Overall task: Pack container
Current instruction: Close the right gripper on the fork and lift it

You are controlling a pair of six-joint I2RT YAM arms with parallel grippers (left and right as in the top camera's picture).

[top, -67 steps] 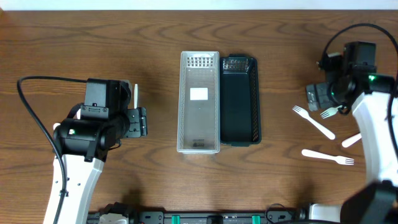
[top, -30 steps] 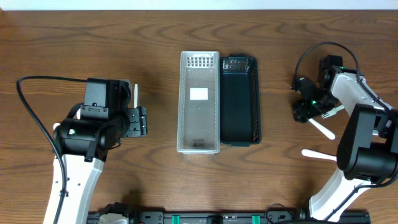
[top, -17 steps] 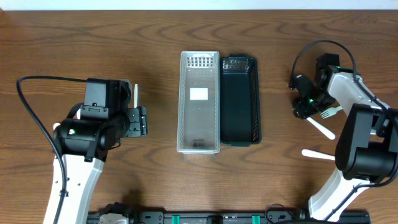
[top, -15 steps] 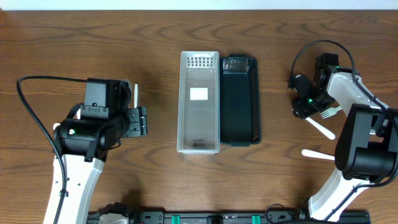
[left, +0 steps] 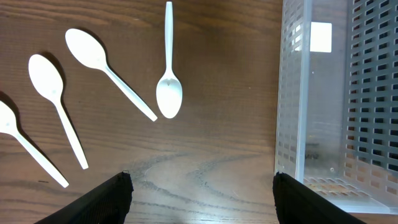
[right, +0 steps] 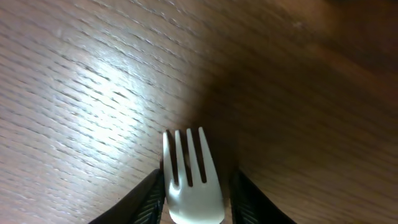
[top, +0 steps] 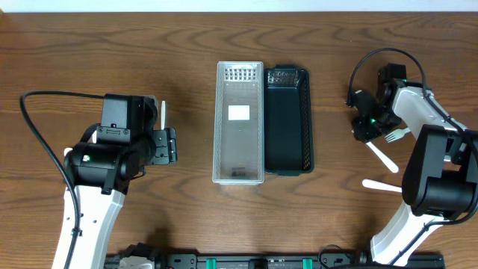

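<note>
White fork (right: 189, 180) at the right gripper (right: 196, 196), on the table (top: 149, 45) well right of both containers.

The fork is glossy white plastic and lies flat on the wood, its tines pointing away from the wrist camera. A dark finger stands close on each side of its head, but I cannot tell whether they pinch it. The left gripper (left: 202, 193) hangs spread wide beside the clear container (top: 239, 123), which touches the black container (top: 288, 119).
</note>
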